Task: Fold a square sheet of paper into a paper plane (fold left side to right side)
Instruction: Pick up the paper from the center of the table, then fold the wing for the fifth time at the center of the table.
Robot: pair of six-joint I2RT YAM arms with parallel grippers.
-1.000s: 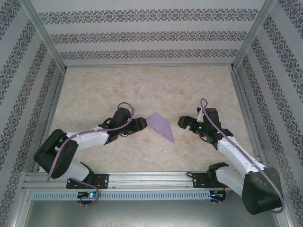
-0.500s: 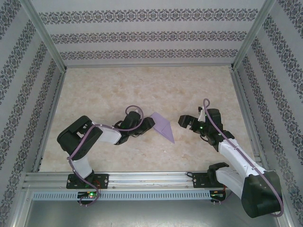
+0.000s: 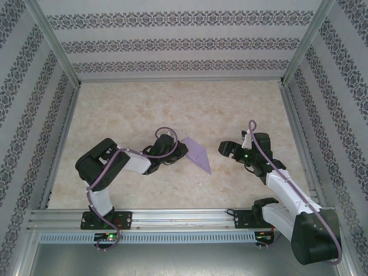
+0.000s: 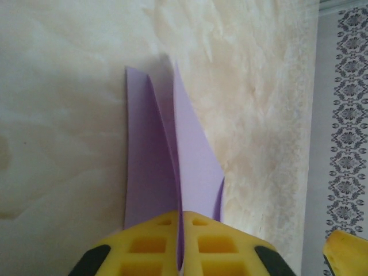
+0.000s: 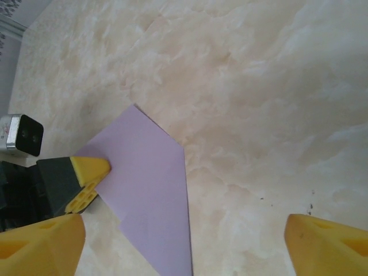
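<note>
The paper plane [image 3: 198, 154], a folded lilac shape, lies on the beige marbled counter [image 3: 172, 103] just below the middle of the overhead frame; its wide end is up and to the left, its sharp tip down and to the right. The left gripper [image 3: 179, 150] meets the wide end from the left; the right gripper [image 3: 225, 148] sits right of the paper, near it but apart, with bare counter between them.

In the left wrist view the paper plane [image 4: 195, 167] rises from the bottom centre toward the upper middle; two lilac flaps stand either side of a centre crease. The yellow fingers [image 4: 149, 248] at the bottom edge are pressed together with the paper pinched in the slit between them; the left gripper is clenched on the plane.

In the right wrist view the plane [image 5: 152, 195] lies flat at lower left of centre, its point running off the bottom edge; a yellow tip of the left gripper [image 5: 86, 171] touches its left edge. The right fingers [image 5: 40, 248] stand in the two bottom corners, spread wide and holding nothing.
</note>
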